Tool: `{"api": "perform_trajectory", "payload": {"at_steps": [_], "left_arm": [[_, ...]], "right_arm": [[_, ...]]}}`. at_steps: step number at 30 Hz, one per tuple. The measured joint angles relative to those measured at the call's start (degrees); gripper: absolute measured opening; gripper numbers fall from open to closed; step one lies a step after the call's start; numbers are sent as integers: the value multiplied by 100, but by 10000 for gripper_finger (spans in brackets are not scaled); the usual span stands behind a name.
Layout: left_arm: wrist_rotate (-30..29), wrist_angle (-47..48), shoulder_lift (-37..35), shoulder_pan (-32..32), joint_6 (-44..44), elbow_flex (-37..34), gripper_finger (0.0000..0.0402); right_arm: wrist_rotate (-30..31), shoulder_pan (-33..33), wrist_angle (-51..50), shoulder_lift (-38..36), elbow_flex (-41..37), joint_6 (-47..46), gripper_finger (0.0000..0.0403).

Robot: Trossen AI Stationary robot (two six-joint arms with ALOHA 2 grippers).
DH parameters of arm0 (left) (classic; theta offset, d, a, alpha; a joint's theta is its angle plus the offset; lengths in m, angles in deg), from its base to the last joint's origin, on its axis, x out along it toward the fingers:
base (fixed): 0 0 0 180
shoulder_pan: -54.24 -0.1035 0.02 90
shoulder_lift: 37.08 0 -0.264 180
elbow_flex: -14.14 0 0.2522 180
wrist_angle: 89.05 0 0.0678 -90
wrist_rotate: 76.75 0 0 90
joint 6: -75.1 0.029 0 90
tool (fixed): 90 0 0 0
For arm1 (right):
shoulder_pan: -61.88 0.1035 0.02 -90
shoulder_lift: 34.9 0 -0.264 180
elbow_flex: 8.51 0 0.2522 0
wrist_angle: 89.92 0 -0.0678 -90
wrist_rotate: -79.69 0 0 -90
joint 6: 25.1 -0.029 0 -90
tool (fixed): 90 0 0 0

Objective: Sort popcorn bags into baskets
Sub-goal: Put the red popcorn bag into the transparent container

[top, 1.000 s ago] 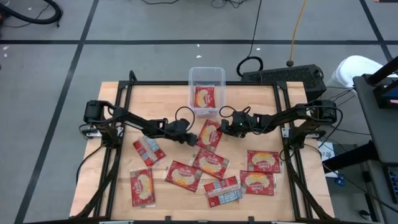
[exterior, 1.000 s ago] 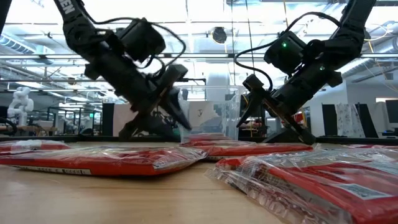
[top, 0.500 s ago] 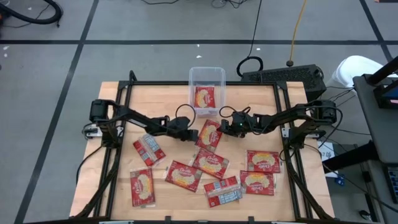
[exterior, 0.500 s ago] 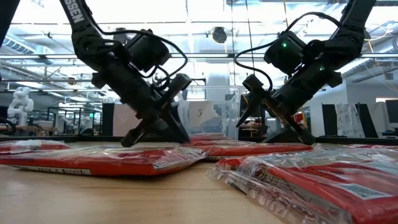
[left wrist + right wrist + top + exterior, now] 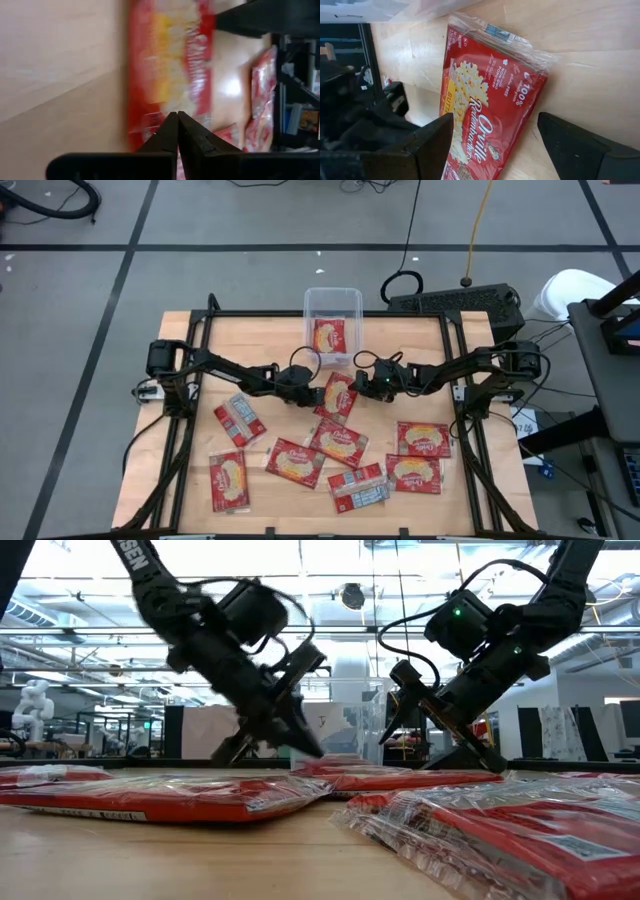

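Both arms reach for the same popcorn bag (image 5: 338,396), which lies flat on the desk (image 5: 190,450) just in front of the clear tub (image 5: 333,304); one bag (image 5: 329,336) is already in the tub and seven more lie spread over the desk. The right end effector (image 5: 357,383) is wide open at the bag's right side, while the left end effector (image 5: 313,393) is closed tight and empty at its left edge, so I think one must next pinch an edge and lift the bag into the tub. The desk is pale wood on a black frame, standing on a grey floor with dark lines and loose cables (image 5: 405,280).
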Motion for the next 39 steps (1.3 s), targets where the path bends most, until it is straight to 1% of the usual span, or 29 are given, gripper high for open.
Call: {"api": "perform_trajectory", "payload": {"at_steps": [3, 5, 7, 9, 14, 20, 24, 34, 37, 39], "left_arm": [[-26, 789, 0, 15, 343, 397, 6], [-172, 1358, -2, 15, 598, 626, 8], [-362, 1788, -2, 15, 749, 725, 9], [-479, 1972, -2, 15, 806, 722, 9], [-625, 1916, 248, 56, 814, 730, 9], [-507, 1266, 537, 131, 754, 744, 10], [-451, 1251, 643, 137, 754, 751, 10], [-407, 1068, 664, 140, 800, 742, 10], [-407, 1068, 664, 140, 820, 740, 10], [-407, 1068, 664, 140, 820, 740, 10]], "right_arm": [[2, 0, -1, 0, 0, 7, 288], [0, 0, -5, 0, 0, 7, 288], [2, 0, -28, -2, 0, 21, 288], [1, 0, -59, -2, 0, 23, 288], [17, 0, -107, -2, 0, 42, 288], [28, -2, -144, -4, 0, 77, 288], [11, -2, -52, -3, 0, 171, 288], [-4, -1, 285, 15, -15, 536, 287], [-20, 9, 465, 15, -15, 719, 279], [-136, 16, 609, 15, -15, 841, 267]]}}
